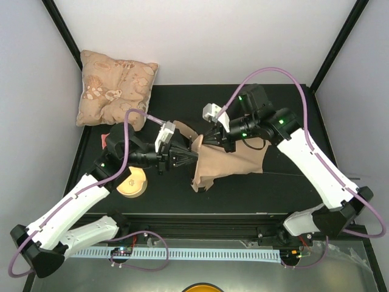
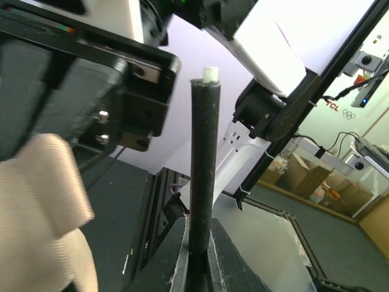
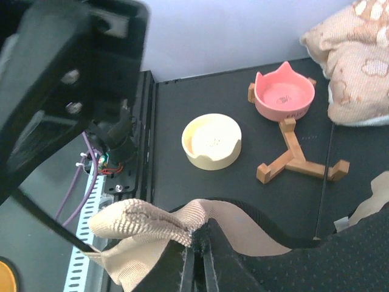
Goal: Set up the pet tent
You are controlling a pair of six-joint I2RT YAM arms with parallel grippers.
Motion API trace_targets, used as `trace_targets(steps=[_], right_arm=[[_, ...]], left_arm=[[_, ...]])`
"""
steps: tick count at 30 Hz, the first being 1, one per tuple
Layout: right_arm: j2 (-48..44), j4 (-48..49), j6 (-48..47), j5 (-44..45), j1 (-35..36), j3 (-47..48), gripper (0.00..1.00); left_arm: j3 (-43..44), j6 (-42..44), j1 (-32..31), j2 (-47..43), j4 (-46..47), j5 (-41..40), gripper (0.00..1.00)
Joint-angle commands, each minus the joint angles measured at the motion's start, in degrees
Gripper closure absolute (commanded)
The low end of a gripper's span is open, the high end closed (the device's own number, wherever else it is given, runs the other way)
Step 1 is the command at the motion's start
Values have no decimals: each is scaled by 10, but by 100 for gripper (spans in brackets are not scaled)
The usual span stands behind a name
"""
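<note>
Pet tent (image 1: pixel 234 163) lies crumpled mid table (image 1: pixel 285 188), between both grippers. Left gripper (image 1: pixel 193 156) clamped tight on black pole (image 2: pixel 202 170), which sticks out past its fingertips. Right gripper (image 1: pixel 214 141) pinched closed on the tent's tan hem, fabric bunched at its fingertips.

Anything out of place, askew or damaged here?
The tent lies crumpled flat at centre, not standing. The left pincer is shut on a pole, the right pincer pinches its fabric edge. Nothing looks spilled or broken.

Tan pet tent (image 1: pixel 228 163), pink bowl (image 3: pixel 284 97), yellow bowl (image 3: pixel 211 141), beige patterned cushion (image 1: pixel 115 88)
</note>
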Motion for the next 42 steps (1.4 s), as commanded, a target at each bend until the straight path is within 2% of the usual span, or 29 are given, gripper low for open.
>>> trace_targets(steps=[1, 10, 22, 42], right_arm=[[32, 18, 56, 1, -1, 92, 99], [9, 70, 111, 6, 0, 94, 99], [-48, 147, 151, 19, 0, 34, 99], [-51, 169, 169, 21, 0, 46, 99]], left_arm=[[-28, -1, -31, 22, -94, -9, 98], [-37, 11, -57, 58, -132, -22, 98], [-93, -42, -58, 71, -87, -10, 98], [-148, -59, -71, 88, -64, -6, 98]])
